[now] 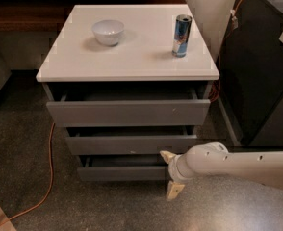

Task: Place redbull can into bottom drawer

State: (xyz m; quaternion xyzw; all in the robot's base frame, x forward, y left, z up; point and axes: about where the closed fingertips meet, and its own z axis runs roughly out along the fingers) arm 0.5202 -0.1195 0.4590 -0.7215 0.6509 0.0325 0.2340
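The redbull can (181, 35) stands upright on the white cabinet top (132, 61), near its right edge. The bottom drawer (124, 173) is the lowest grey front and is pulled out slightly. My gripper (171, 173) is low at the right end of that drawer's front. Its two cream fingers (174, 190) are spread apart, one above and one below, with nothing between them. The white arm reaches in from the right.
A white bowl (108, 32) sits on the cabinet top to the left. The top drawer (128, 112) and middle drawer (132, 143) are also slightly open. An orange cable (49, 177) lies on the floor at the left. A black cabinet (262, 66) stands at the right.
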